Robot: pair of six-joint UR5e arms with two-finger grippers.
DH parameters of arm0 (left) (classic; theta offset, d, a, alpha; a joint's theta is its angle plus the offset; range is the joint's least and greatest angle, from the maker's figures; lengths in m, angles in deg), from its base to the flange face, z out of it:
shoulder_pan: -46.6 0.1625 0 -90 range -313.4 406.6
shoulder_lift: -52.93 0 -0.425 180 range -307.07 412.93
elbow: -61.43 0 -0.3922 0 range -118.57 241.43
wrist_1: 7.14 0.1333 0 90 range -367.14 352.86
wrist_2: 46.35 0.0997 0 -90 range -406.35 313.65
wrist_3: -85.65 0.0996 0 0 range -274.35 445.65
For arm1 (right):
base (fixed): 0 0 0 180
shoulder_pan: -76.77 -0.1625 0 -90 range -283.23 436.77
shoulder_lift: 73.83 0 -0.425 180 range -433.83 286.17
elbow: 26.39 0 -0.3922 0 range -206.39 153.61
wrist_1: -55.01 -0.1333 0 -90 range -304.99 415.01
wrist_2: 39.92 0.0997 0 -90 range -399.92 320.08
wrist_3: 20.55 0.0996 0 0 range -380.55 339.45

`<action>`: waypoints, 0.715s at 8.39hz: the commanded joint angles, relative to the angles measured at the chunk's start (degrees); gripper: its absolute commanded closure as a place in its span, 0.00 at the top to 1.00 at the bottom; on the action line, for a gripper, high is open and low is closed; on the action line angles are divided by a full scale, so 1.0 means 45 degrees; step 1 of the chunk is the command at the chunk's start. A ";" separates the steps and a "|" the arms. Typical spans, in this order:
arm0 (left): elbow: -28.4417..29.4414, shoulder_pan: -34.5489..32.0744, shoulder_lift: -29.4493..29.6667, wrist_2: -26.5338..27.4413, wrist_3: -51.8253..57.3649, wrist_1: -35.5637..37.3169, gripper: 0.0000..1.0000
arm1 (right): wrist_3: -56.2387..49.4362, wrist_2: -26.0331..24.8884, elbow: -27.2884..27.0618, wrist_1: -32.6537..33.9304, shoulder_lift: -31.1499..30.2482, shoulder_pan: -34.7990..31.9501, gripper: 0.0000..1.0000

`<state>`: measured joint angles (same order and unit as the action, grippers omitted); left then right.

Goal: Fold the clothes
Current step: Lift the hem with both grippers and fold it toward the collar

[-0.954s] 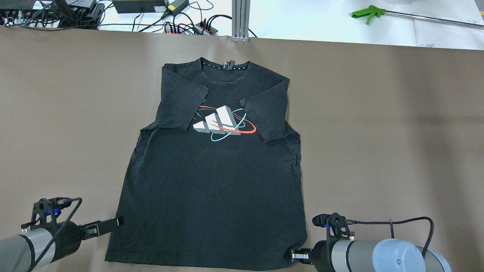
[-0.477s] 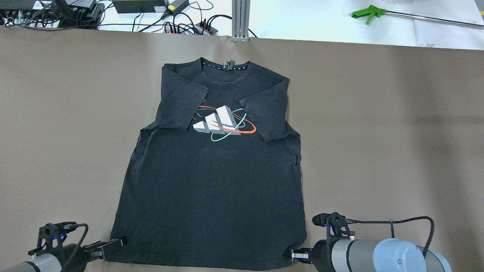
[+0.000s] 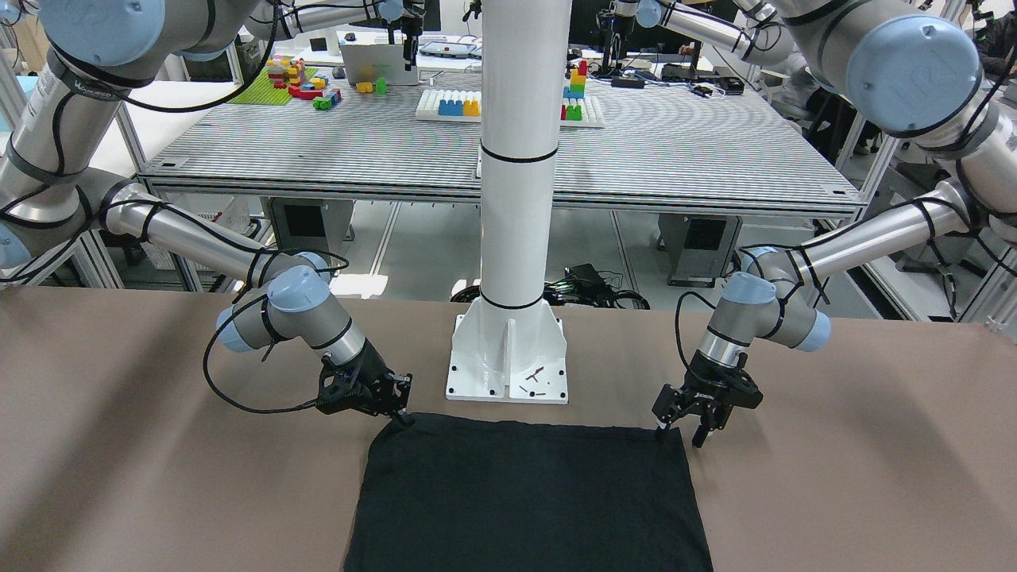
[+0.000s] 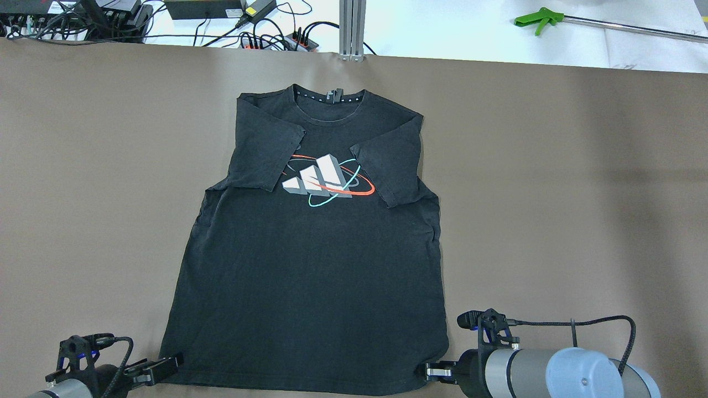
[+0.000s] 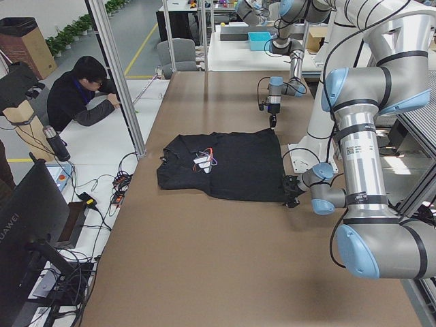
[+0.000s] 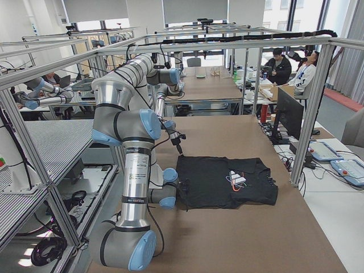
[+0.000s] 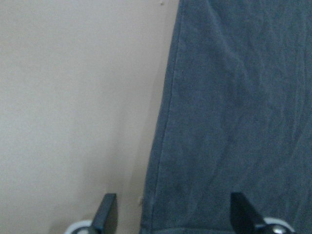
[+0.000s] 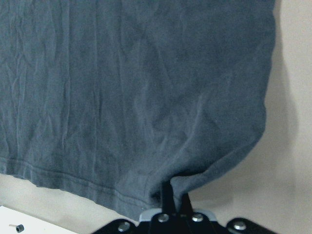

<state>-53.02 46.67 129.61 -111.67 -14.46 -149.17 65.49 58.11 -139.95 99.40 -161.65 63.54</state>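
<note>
Wide bare table (image 4: 553, 193) lay on both sides of the shirt (image 4: 310, 249), and a narrower bare strip ran beyond its collar. Past that strip stood a metal post (image 4: 352, 30) and a tangle of cables (image 4: 303, 29) (a green tool (image 4: 539, 21) lay further off along the same edge). Just behind the shirt's hem the white pillar base (image 3: 508, 361) blocked the middle, with the left gripper (image 4: 177, 361) and right gripper (image 4: 428, 371) at the hem corners.

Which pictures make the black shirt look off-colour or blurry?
Left wrist-mounted view: shirt turns washed-out blue-grey, slightly soft; right wrist-mounted view: same blue cast, with a soft shadow on the table beside the bunched corner; overhead exterior view: sharp, properly black, print crisp.
</note>
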 commanded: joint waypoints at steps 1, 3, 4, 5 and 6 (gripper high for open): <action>0.0004 0.0508 0.0089 0.0430 -0.0019 0.0000 0.33 | 0.0001 0.0033 -0.0038 0.0000 0.0002 -0.0009 0.00; -0.0462 0.0707 0.0089 0.0610 -0.0039 0.0000 0.00 | -0.0019 0.0072 -0.0077 0.0000 0.0042 -0.0204 0.00; -0.0716 0.0707 0.0089 0.0552 -0.0019 0.0019 0.00 | -0.0019 0.0072 -0.0077 0.0000 0.0061 -0.0204 0.00; -0.0950 0.0668 0.0031 0.0435 -0.0019 0.0039 0.00 | 0.0001 0.0149 -0.0097 0.0000 0.0061 -0.0185 0.00; -0.0972 0.0648 -0.0009 0.0337 -0.0019 0.0039 0.00 | 0.0001 0.0150 -0.0077 0.0000 0.0081 -0.0184 0.00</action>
<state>-56.27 49.70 129.89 -109.39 -14.57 -149.07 65.44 58.58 -140.31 99.40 -161.41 62.72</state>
